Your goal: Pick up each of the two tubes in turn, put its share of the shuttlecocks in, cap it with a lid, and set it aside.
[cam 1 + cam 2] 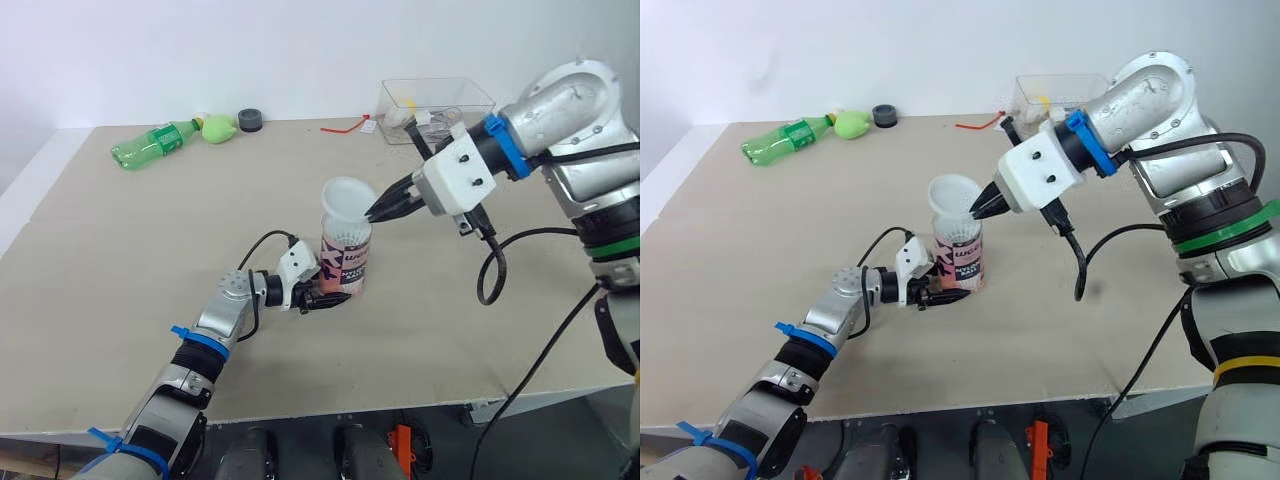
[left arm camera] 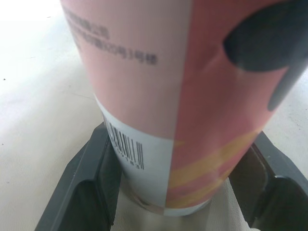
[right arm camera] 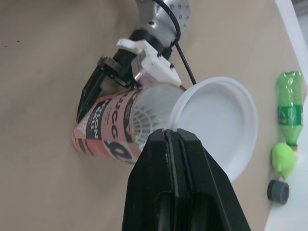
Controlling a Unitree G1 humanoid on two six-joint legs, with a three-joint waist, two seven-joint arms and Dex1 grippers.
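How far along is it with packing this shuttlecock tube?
Done: shuttlecocks sit inside the pink tube, which the left gripper grips at its base. In hand: the right gripper holds the white lid tilted over the tube's mouth, not pressed on. Left: seat the lid, set the tube aside.

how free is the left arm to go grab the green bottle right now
Probably not free yet. The left gripper is shut on the tube while the right gripper holds the lid over its mouth. The green bottle lies far off at the back left of the table.
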